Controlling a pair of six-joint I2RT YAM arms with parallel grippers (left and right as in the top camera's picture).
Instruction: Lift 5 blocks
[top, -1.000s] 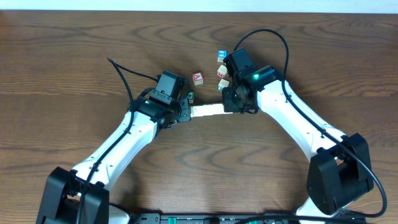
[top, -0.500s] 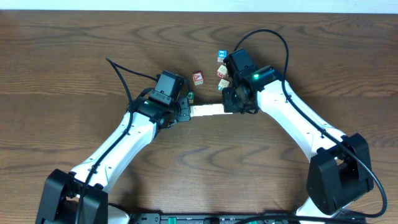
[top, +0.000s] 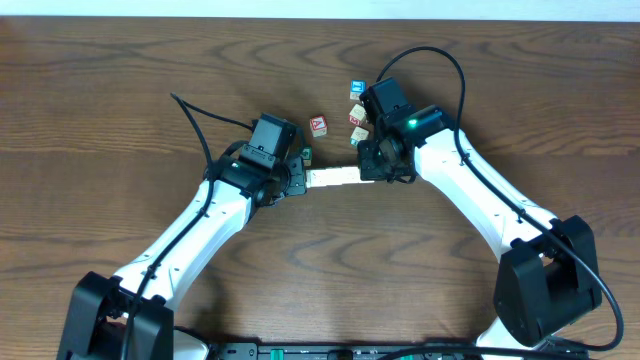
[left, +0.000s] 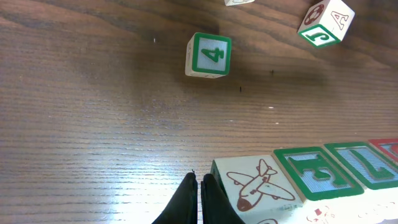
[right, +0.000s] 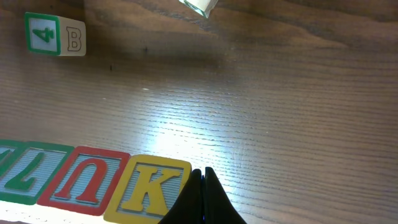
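Note:
A short row of pale cream blocks (top: 333, 177) lies end to end between my two grippers. The left gripper (top: 306, 179) is shut with nothing between its fingers, and its tips (left: 200, 185) press the airplane-picture block (left: 258, 183) at the row's left end. Green-lettered blocks (left: 314, 174) follow it. The right gripper (top: 362, 173) is also shut and empty, with its tips (right: 202, 177) against the yellow K block (right: 152, 186). A red U block (right: 90, 177) comes after the K. The row is held up above the table, squeezed between the two grippers' tips.
Loose cubes lie behind the row: a green "4" cube (left: 210, 56), a red-faced cube (top: 318, 125), a blue-faced cube (top: 356, 88) and cream ones (top: 358, 133) by the right wrist. Both arms angle inward from the near table edge.

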